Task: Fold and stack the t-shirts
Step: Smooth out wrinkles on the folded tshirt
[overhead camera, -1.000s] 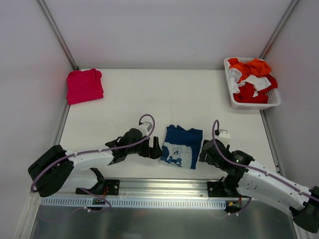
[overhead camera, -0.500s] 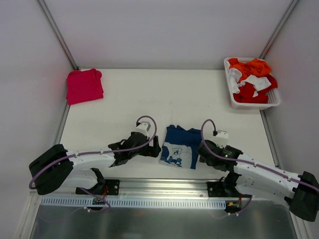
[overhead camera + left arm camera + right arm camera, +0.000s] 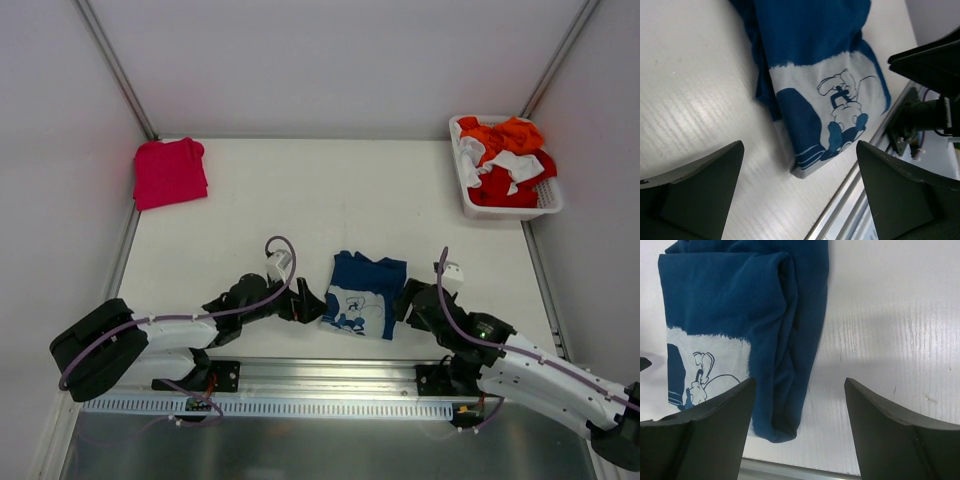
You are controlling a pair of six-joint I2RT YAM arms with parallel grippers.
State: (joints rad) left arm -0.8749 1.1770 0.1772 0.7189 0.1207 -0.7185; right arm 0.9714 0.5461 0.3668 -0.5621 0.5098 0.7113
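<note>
Two wide-open, empty grippers flank the folded navy t-shirt (image 3: pixel 368 285): left gripper (image 3: pixel 311 303), right gripper (image 3: pixel 407 301).

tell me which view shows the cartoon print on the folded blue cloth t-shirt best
Left wrist view: the cartoon print on the folded blue cloth t-shirt sits mid-frame, large and sharp. The right wrist view cuts most of it off; the top external view shows it whole but tiny.

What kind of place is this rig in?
Probably a lab test cell, not a home: a white table walled by blank panels, a basket of crumpled clothes, one folded blue shirt.
</note>
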